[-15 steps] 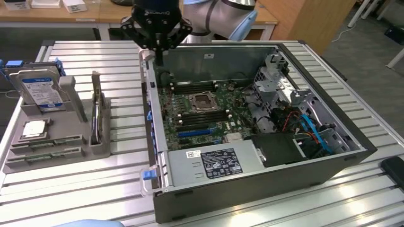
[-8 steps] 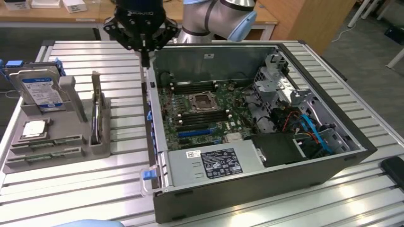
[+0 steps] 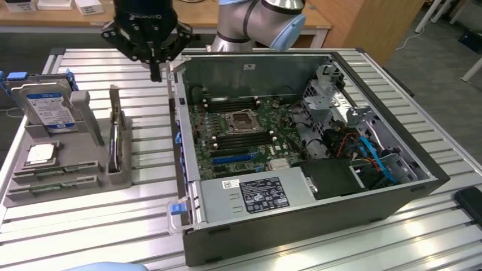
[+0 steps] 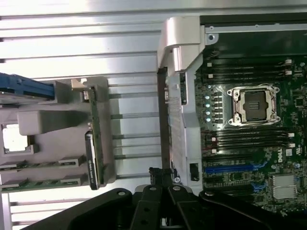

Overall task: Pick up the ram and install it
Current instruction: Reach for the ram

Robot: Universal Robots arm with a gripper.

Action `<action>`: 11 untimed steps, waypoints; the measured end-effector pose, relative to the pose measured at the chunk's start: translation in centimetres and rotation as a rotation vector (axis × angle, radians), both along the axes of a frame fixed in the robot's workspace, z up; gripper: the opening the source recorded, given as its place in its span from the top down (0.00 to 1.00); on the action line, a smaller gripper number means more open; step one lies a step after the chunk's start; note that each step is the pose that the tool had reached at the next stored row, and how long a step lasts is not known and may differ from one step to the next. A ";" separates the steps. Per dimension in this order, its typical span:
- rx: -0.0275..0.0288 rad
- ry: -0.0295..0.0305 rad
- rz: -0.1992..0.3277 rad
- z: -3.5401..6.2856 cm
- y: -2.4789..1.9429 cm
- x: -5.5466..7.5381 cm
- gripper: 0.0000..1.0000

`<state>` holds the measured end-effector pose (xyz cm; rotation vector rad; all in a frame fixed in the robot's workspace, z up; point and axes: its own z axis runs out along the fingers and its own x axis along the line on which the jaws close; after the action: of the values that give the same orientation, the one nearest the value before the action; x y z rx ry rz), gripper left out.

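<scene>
Bright, even overhead light fills the exterior view: the slatted aluminium table [image 3: 98, 226] looks pale with a soft sheen and no hard shadows, while the gripper [image 3: 155, 72] shows as a near-black shape against it. The open computer case [image 3: 301, 226], off to one side of the jaws, is dimmer inside, its motherboard [image 3: 233, 135] shaded by the walls. In the wrist view the table slats [image 4: 72, 43] beyond the jaws wash out to white glare, and the case's metal edge [image 4: 180, 38] gleams. The gripper [image 4: 162, 175], close to the lens, is dark and almost featureless. This view is softer, and fine detail on the motherboard [image 4: 249, 143] is smeared.
</scene>
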<state>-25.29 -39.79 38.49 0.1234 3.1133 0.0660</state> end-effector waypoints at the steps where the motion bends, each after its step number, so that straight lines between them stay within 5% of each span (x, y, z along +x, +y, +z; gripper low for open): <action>1: -0.0001 0.0000 -0.001 -0.03 0.01 -0.3 0.90; 11: -0.0010 0.0000 -0.007 -0.33 0.20 -3.7 0.90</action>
<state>-28.95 -39.59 38.16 0.1346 3.1127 0.0643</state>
